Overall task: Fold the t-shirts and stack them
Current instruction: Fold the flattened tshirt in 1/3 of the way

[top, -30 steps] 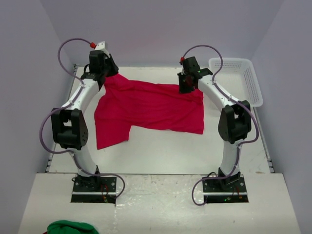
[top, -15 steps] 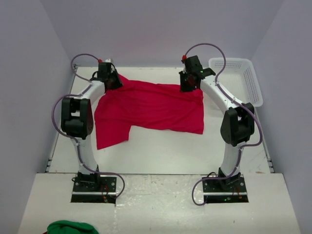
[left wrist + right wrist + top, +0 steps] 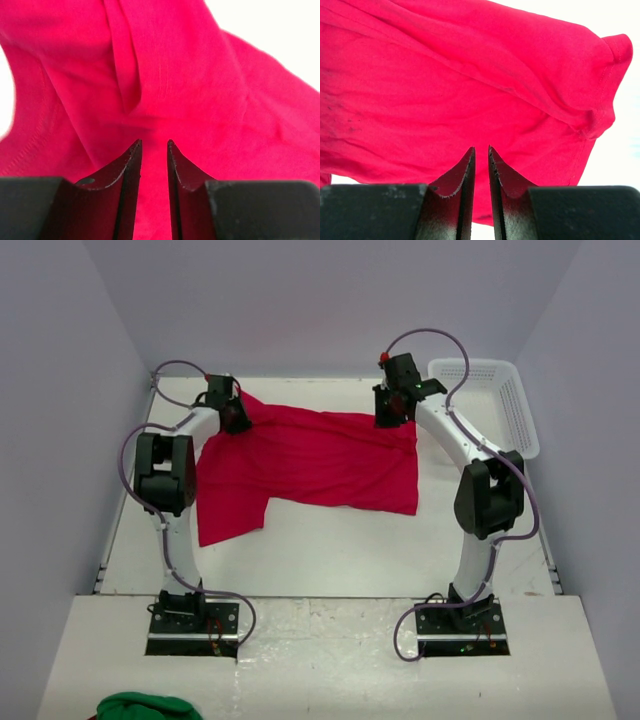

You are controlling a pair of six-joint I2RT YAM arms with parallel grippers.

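The red t-shirt (image 3: 310, 460) lies spread on the far half of the white desk (image 3: 340, 550); it is light, limp cloth that sags and keeps no shape. The left gripper (image 3: 233, 414) is slightly open and empty just above its far left part, the right gripper (image 3: 391, 416) shut and empty, hovering over its far right part. I judge that the two far corners, taken at the thicker hem, give the safest hold.
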